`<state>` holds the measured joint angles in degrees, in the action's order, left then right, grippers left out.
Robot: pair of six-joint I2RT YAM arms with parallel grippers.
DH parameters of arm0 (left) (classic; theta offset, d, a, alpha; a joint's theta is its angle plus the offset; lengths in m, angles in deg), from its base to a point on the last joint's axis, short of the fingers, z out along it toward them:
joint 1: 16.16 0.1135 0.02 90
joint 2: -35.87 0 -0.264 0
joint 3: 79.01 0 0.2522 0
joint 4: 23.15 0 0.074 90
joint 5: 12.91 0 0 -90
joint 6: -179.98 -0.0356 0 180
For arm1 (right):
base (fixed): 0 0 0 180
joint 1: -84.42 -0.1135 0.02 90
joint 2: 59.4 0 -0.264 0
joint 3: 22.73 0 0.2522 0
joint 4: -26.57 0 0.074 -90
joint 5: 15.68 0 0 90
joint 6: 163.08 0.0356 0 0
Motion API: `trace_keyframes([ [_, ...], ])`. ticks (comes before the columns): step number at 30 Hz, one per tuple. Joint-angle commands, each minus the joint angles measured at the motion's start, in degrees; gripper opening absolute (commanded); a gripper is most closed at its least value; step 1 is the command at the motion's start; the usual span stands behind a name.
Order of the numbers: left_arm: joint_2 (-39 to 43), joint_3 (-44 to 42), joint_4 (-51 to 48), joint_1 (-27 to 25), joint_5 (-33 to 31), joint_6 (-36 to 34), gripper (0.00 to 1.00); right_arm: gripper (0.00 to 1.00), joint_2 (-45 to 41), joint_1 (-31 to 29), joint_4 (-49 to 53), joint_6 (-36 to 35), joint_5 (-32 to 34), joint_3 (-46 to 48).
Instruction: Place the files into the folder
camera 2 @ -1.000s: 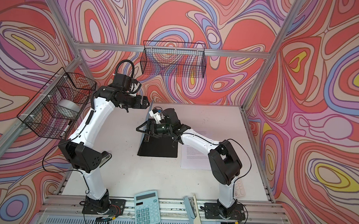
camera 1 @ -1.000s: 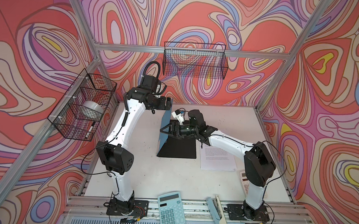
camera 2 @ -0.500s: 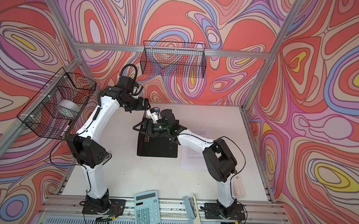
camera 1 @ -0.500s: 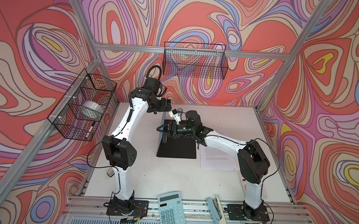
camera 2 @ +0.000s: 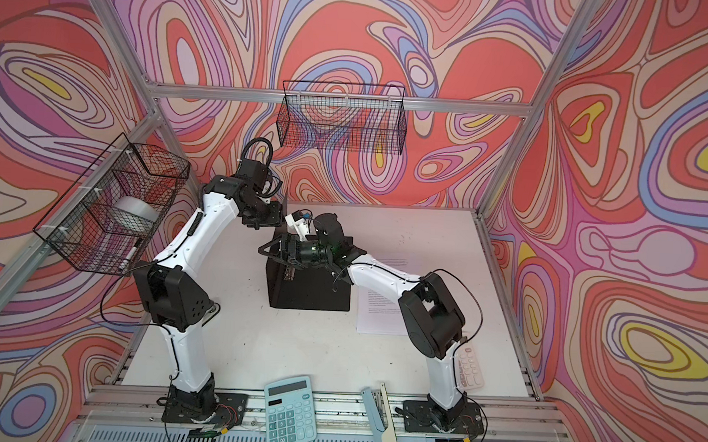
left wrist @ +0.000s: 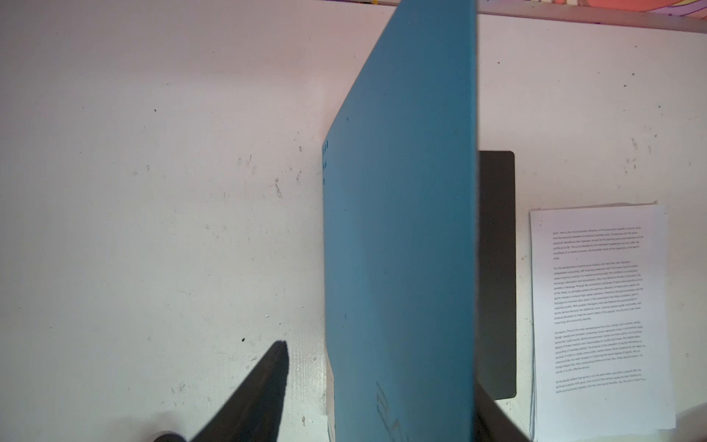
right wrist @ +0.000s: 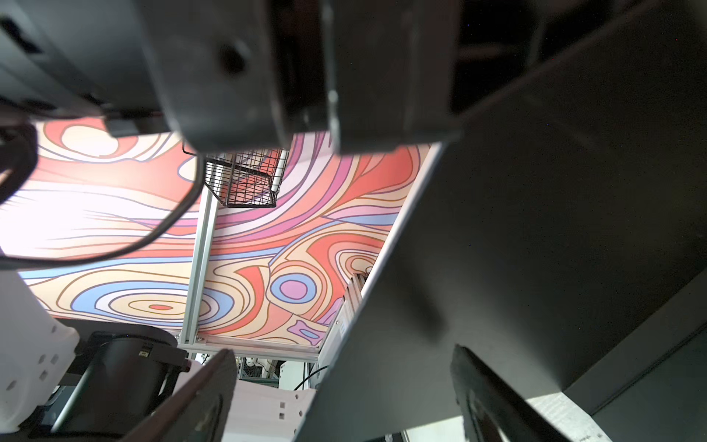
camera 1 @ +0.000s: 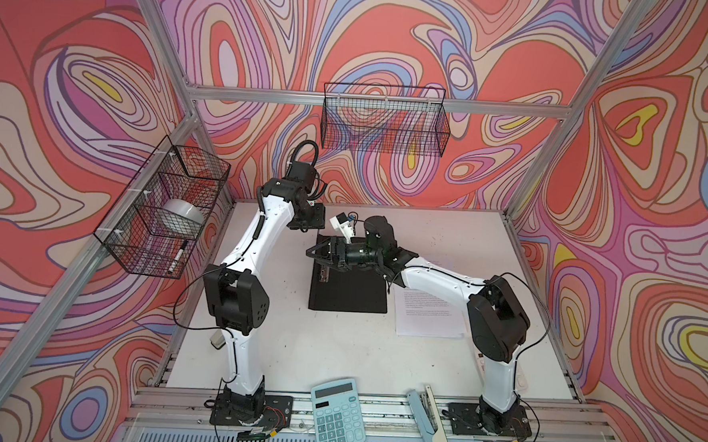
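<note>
Although the folder [camera 1: 348, 292] already lies open near the middle of the bench, we see in both top views that the files [camera 2: 376, 314] lie flat just beside its black inside, toward the right edge, so nothing is filed yet.

In the left wrist view, the blue cover [left wrist: 401, 229] stands upright. The left gripper [left wrist: 382, 382] straddles it, but one finger [left wrist: 267, 382] does not touch it, so it is not clamped.

In the right wrist view, the right gripper [right wrist: 344, 356] is spread wide at the black side of the cover and grasps nothing.

We judge that moving the sheets in and closing the folder remain.
</note>
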<state>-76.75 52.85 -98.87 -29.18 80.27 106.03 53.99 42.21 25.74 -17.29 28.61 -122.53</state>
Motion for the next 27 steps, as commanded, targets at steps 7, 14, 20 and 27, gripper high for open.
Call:
trace_keyframes([
  [7, 0.82, -0.52, -3.44, 1.06, -4.15, -1.85, 0.39, 0.92, -1.83, -0.4, 1.33, -2.26, -0.19, -0.47],
  [14, 1.13, -0.66, -7.92, 1.58, -5.28, -3.91, 0.3, 0.92, -7.17, -0.24, 21.36, -14.75, 8.81, 0.09],
  [20, 2.18, -2.08, -9.71, 2.29, -6.52, -4.71, 0.24, 0.92, -10.34, 1.67, 27.86, -16.61, 16.42, 5.18],
  [27, 5.25, -5.14, -10.21, 2.82, -5.42, -5.23, 0.22, 0.9, -8.1, 2.23, 38.32, -19.8, 25.86, 3.81],
])
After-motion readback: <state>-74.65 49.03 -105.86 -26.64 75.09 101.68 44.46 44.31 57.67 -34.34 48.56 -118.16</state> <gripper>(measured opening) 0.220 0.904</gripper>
